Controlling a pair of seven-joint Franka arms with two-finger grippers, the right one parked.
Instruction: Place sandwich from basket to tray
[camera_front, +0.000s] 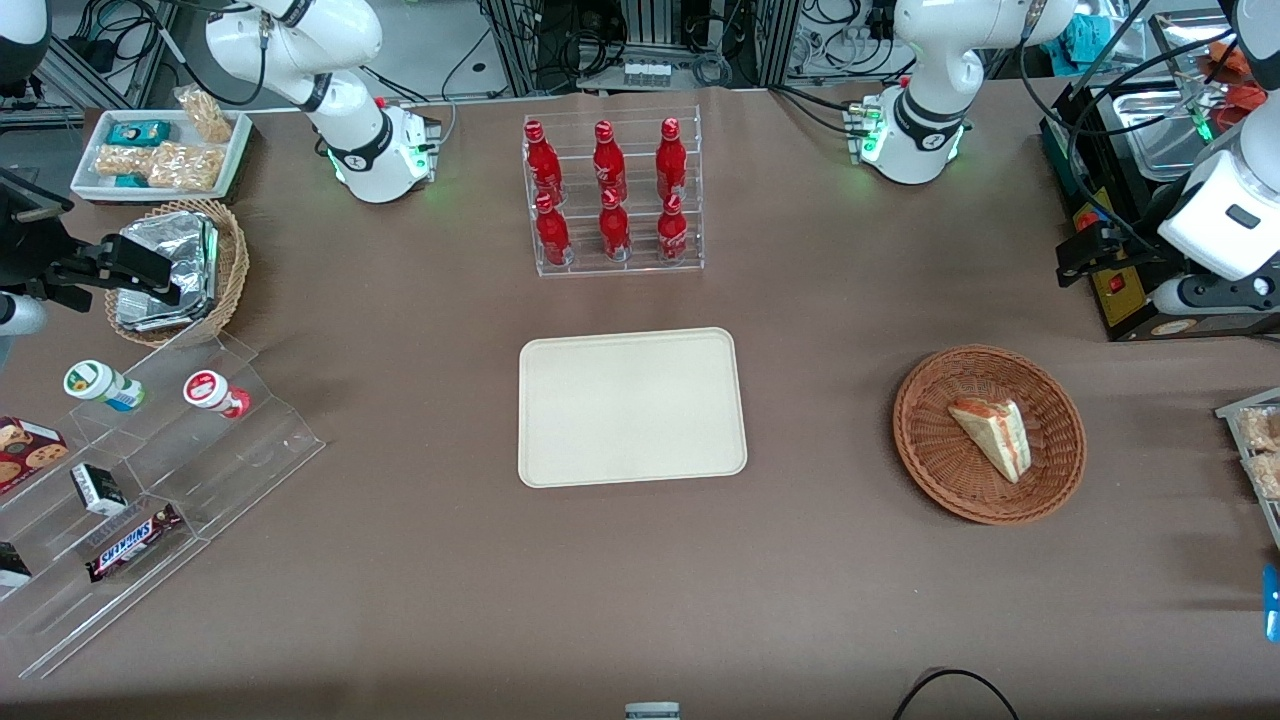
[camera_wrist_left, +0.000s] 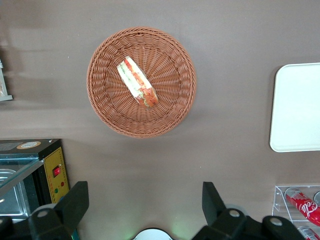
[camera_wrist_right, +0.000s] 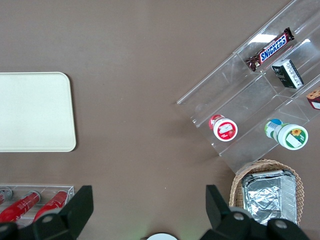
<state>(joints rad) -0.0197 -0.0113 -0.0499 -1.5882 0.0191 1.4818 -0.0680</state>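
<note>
Gripper (camera_wrist_left: 145, 205) is held high above bare table, fingers spread wide with nothing between them, well apart from the wicker basket (camera_wrist_left: 141, 81). In the front view the dark gripper fingers show at the working arm's end of the table, pointed almost straight down.

Sandwich wedge (camera_wrist_left: 137, 81) is seen lying on its side in the basket, roughly centred, long edge running diagonally, one tip near the weave where the floor starts to rise. Front view agrees: sandwich (camera_front: 991, 436) in the basket (camera_front: 989, 434), tray (camera_front: 631, 407) bare and well apart from it toward the table's middle. Nothing has been picked yet; approach judged as the step in hand.

Risks, as judged:
- Yaw mismatch. If the fingers are not turned to span the short thickness of the wedge, the taper would likely be closed on and the piece squeezed out sideways.
- Soft bread. Over-closing could crush the layers or push filling out; under-closing could let it slip during the carry.
- Fingertips could catch the sloped weave on descent, so the light basket might be dragged or lifted along.
- Off-centre grip near the narrow tip would let the wedge swing and drop short of the tray.
- Bottle rack (camera_front: 612, 195) stands farther from the front camera than the tray; a low transit arc is not expected to reach it.
</note>
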